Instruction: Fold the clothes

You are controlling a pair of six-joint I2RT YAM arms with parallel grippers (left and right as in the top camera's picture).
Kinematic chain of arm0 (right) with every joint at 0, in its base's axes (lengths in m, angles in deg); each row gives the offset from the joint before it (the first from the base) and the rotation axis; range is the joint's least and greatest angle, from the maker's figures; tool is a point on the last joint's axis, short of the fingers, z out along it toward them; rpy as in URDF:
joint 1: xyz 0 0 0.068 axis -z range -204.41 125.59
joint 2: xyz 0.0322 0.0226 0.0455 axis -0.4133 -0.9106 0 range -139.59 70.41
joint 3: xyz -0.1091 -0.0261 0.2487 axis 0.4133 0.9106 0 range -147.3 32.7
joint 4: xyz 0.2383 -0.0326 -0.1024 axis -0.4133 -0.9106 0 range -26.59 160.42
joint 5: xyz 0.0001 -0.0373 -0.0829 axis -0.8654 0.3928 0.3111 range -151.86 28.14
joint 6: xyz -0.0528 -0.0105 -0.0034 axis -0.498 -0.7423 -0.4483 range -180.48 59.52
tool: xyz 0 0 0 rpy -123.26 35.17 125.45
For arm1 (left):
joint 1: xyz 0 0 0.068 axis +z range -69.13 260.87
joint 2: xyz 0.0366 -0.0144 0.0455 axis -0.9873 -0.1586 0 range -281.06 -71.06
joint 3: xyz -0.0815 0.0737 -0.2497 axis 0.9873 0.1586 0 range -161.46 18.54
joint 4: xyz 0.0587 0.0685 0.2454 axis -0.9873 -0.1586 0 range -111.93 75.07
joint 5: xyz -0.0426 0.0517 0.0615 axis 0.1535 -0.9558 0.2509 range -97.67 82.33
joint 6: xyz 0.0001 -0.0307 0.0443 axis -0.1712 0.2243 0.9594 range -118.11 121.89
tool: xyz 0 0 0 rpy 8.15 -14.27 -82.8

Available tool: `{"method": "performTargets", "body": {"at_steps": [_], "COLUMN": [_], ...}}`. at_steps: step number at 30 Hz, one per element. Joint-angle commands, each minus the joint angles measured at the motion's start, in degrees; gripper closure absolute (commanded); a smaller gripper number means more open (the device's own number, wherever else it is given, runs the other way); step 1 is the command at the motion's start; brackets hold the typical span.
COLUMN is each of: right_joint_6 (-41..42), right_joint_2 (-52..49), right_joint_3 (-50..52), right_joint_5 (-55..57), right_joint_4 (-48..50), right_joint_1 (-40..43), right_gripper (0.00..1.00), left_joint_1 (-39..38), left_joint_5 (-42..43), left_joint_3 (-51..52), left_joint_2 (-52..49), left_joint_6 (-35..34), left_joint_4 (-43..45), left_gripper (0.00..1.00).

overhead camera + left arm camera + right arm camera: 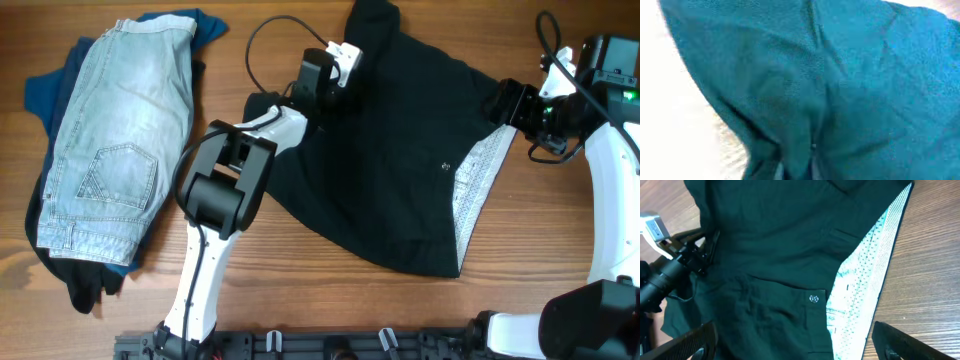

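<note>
The large black shorts (400,150) lie spread across the middle of the table, with the pale patterned waistband lining (478,180) turned out at the right. My left gripper (345,58) sits at the shorts' far left edge. Its wrist view is filled with the dark cloth (840,75), which gathers into a tight pinch at the bottom centre, so it is shut on the fabric. My right gripper (505,103) hovers open over the waistband end. Its fingers (905,342) straddle the lining (865,280) and the small button (813,298) without touching them.
At the left lies a pile: light-blue denim shorts (120,130) on top of a blue top (45,90) and a dark garment (85,280). A black cable (262,40) loops behind the left arm. The arm bases stand at the front edge.
</note>
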Motion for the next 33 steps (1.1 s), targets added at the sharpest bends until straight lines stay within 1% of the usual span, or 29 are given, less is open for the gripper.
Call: {"method": "performTargets", "body": {"at_steps": [1, 4, 8, 10, 13, 16, 20, 23, 26, 27, 28, 30, 31, 33], "right_joint_6": [0.33, 0.28, 0.28, 0.31, 0.31, 0.26, 0.24, 0.35, 0.44, 0.39, 0.35, 0.24, 0.09, -0.72], "right_joint_2": [-0.17, -0.22, -0.28, -0.33, -0.33, -0.39, -0.46, -1.29, -4.31, -5.62, -7.08, -10.43, -12.2, -14.29], "right_joint_3": [0.09, 0.09, 0.11, 0.11, 0.11, 0.11, 0.15, 0.15, 0.22, 0.22, 0.22, 0.22, 0.22, 0.22], "right_joint_5": [-0.7, -0.7, -0.7, -0.72, -0.92, -0.92, -0.79, 0.87, 1.46, 1.49, 1.46, 1.49, 1.53, 1.49], "right_joint_4": [-0.07, 0.24, 0.79, 1.01, 1.27, 1.68, 3.08, 4.17, 4.76, 4.92, 5.29, 7.1, 8.66, 11.13], "right_joint_1": [-0.2, -0.17, -0.2, -0.2, -0.7, -2.58, -6.14, -8.59, -10.64, -11.06, -11.43, -12.0, -12.15, -12.2], "right_gripper": [0.0, 0.0, 0.01, 0.01, 0.01, 0.01, 0.01, 0.01, 0.01, 0.01, 0.01, 0.01, 0.02, 0.04], "left_joint_1": [-2.05, -2.16, -0.83, -0.76, -0.52, 0.61, 3.19, 3.19, 2.71, 2.56, 2.56, 2.64, 2.82, 3.37], "left_joint_5": [0.55, -0.57, -2.49, -9.92, -18.64, -23.37, -23.23, -22.4, -22.4, -22.4, -22.43, -22.43, -22.45, -22.45], "left_joint_3": [-0.48, -0.48, -0.48, -0.48, -0.48, -0.48, -0.48, -0.48, -0.48, -0.48, -0.48, -0.48, -0.48, -0.48], "left_joint_2": [-1.05, 1.07, 8.61, 13.53, 17.99, 19.02, 19.02, 19.02, 19.1, 19.21, 19.39, 20.39, 21.18, 22.95], "left_joint_6": [-3.23, -5.4, -6.25, -8.28, -11.23, -16.37, -25.11, -25.9, -25.88, -25.79, -25.66, -25.64, -25.46, -25.46], "left_joint_4": [-2.47, -7.98, -14.29, -19.82, -28.63, -37.51, -48.11, -50.36, -49.05, -48.48, -47.84, -46.8, -46.45, -46.4], "left_gripper": [0.93, 0.96, 0.96, 0.96, 0.96, 0.96, 0.96, 0.96, 0.96, 0.94, 0.86, 0.66, 0.5, 0.38]}}
